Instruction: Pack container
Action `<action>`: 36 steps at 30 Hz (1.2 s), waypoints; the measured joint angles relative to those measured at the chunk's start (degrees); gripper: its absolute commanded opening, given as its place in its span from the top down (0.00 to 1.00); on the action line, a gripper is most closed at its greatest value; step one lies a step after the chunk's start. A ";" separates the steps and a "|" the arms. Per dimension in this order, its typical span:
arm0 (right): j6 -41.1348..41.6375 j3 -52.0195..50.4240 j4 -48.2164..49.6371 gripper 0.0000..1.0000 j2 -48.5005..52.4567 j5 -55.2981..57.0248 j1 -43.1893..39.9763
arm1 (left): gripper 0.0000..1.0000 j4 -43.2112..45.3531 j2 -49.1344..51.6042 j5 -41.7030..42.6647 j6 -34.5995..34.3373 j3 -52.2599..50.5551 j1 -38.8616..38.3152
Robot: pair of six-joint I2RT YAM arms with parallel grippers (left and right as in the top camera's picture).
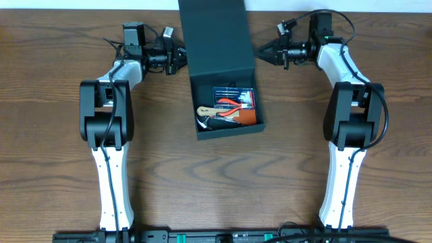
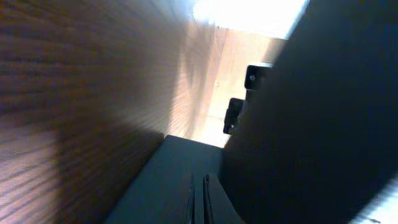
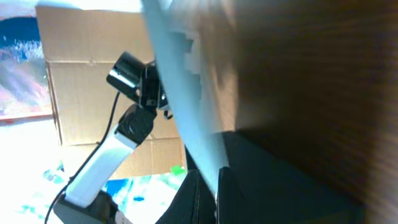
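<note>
The dark teal-black container (image 1: 196,108) stands open at the table's middle, its flap lid (image 1: 216,34) reaching back to the far edge. Inside lie a blue-and-red bit case (image 1: 237,92), red pliers (image 1: 233,103) and a tool with a pale handle (image 1: 210,112). My left gripper (image 1: 178,59) sits at the lid's left edge with its fingers together; in the left wrist view (image 2: 202,199) the dark lid (image 2: 317,124) fills the right side. My right gripper (image 1: 260,53) sits at the lid's right edge, fingers together (image 3: 208,193). Neither visibly holds anything.
The brown wooden table (image 1: 61,135) spreads on both sides of the container. The arm bases stand at the near edge (image 1: 216,236). The right wrist view shows the left arm (image 3: 118,143) against cardboard boxes beyond the table.
</note>
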 measured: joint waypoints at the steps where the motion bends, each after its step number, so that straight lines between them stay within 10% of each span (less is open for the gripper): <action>1: -0.57 0.02 -0.81 0.98 -0.22 -0.04 0.11 | 0.95 0.09 -0.02 0.02 0.00 0.00 -0.15; 30: -9.75 0.02 -11.45 0.99 -1.14 11.63 -3.13 | 0.95 2.86 -4.07 -0.61 2.75 0.00 -2.03; 36: -9.81 0.02 -12.85 0.99 -1.33 20.15 -9.05 | 0.95 -9.14 -4.07 -4.90 7.56 0.33 -0.28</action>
